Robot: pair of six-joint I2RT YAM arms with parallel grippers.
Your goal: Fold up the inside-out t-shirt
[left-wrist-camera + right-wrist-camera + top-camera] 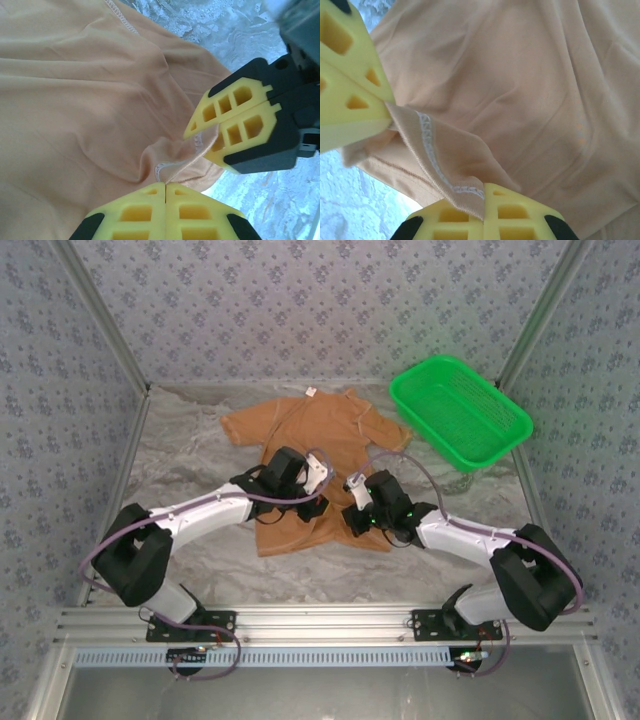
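Note:
The inside-out t-shirt (320,425) lies flat on the marble table, collar and white label (311,392) at the far end. Both grippers meet over its lower middle. My left gripper (322,475) is shut on a lifted stitched edge of the cloth (75,100); its yellow jaws (165,184) pinch the seam. My right gripper (355,487) is shut on the same edge a short way along (484,189). In the left wrist view the right gripper (200,136) clamps the hem; in the right wrist view the left gripper (382,102) does too. White overlock stitching shows on the shirt (530,85).
A green plastic mesh basket (423,368) stands at the back right, just beyond the shirt's right sleeve. Patterned walls close in the table on three sides. Bare marble (180,470) shows to the left of the shirt and near the front edge.

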